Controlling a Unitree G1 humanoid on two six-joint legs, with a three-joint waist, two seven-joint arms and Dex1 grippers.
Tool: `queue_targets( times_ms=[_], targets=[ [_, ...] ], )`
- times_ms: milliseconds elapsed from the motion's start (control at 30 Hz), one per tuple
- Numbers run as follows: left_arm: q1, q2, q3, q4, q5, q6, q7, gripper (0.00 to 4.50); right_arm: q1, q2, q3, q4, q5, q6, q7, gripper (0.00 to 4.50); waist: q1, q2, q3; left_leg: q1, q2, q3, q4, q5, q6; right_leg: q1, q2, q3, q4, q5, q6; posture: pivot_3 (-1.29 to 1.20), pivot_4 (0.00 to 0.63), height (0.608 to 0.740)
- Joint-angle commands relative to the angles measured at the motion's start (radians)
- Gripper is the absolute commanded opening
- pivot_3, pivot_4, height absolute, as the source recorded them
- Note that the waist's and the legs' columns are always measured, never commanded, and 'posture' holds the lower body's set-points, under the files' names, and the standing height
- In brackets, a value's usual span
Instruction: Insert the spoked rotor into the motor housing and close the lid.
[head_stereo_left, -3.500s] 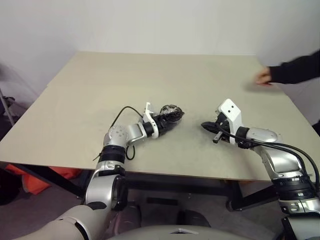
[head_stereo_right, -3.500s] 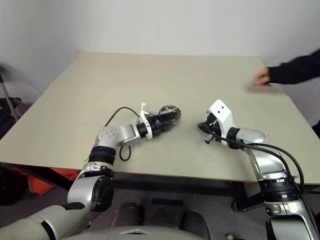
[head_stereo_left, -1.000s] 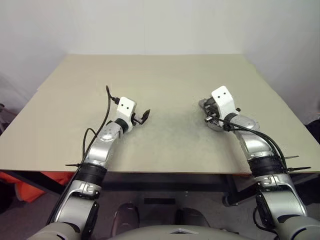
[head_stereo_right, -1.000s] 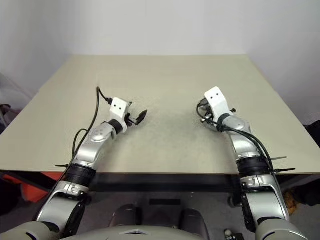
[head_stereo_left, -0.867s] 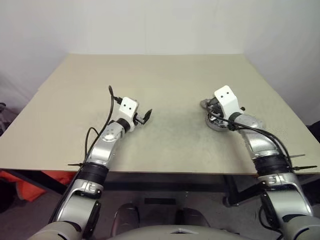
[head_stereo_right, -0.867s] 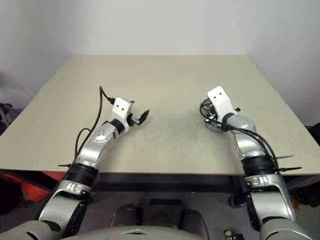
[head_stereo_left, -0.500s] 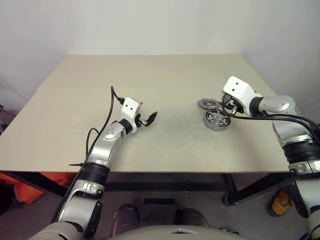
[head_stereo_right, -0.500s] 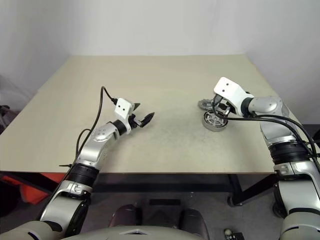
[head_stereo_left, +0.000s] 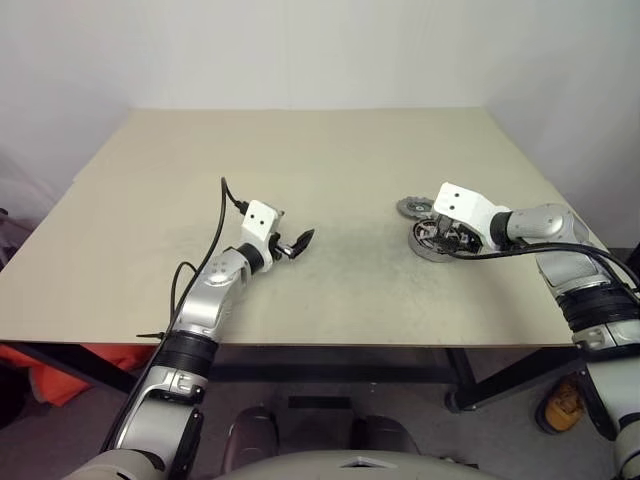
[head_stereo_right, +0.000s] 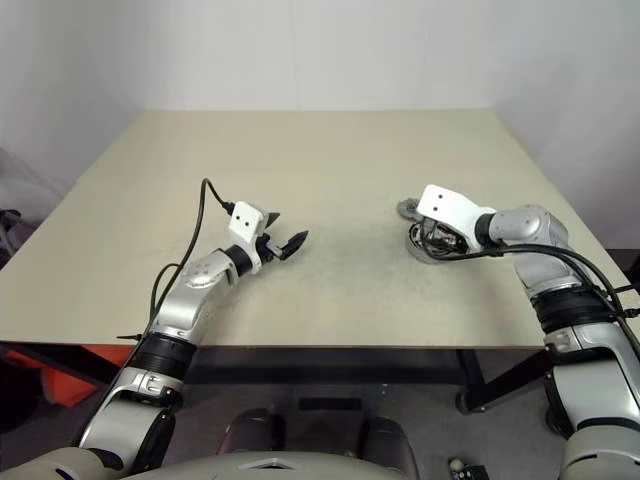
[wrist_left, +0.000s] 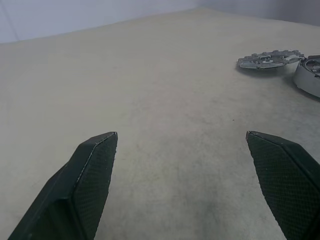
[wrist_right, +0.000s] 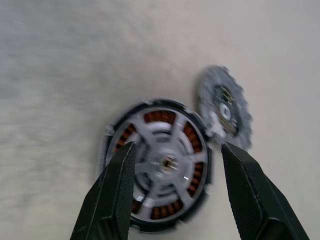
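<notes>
Meanwhile, on the beige desk (head_stereo_left: 320, 180), the spoked rotor (wrist_right: 165, 162) sits inside the motor housing (wrist_right: 112, 145), copper windings showing between its silver spokes, while the lid (wrist_right: 225, 107) lies flat just beside the housing on its far side, not yet fitted. The right hand (wrist_right: 175, 195) hovers directly over the housing with its two black fingers spread apart on either side, gripping nothing. The left hand (wrist_left: 182, 185) waits well apart across the desk, fingers wide and empty, pointing toward the two parts. Judging by the layout, the risk now lies in the lid pickup: the disc is thin and lies flush on the desk, so fingertips may skid over its edge or push it away. With lid and housing so close, a reach for one could nudge the other and unseat the rotor, and a lid set down tilted may jam on the rim.
</notes>
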Motion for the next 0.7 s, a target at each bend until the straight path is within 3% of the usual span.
queue_targets(
  times_ms=[33, 367, 700],
  targets=[
    [-0.011, -0.003, 0.007, -0.048, 0.001, -0.001, 0.006, 4.31, 0.003, -0.045, -0.029, -0.045, 0.025, -0.027, 0.06, 3.04, 0.0, 0.0, 0.0, 0.0, 0.0, 0.0, 0.0, 0.0, 0.0, 0.0, 0.0, 0.0, 0.0, 0.0, 0.0, 0.0, 0.0, 0.74],
    [-0.009, -0.02, 0.003, -0.043, 0.007, -0.006, 0.016, 4.31, -0.08, -0.098, 0.019, 0.082, -0.037, -0.138, 0.182, 3.04, -0.001, 0.0, 0.0, 0.0, 0.0, 0.0, 0.001, 0.0, 0.0, 0.0, 0.0, 0.0, 0.0, 0.0, 0.0, 0.0, 0.0, 0.74],
    [0.017, -0.024, 0.007, -0.059, 0.009, -0.01, 0.038, 4.31, -0.087, -0.06, 0.066, 0.153, -0.058, -0.206, 0.253, 3.04, 0.0, 0.0, 0.0, -0.001, 0.0, 0.0, 0.001, -0.001, 0.002, 0.0, 0.0, 0.0, 0.0, 0.0, 0.0, 0.0, 0.0, 0.74]
  ],
)
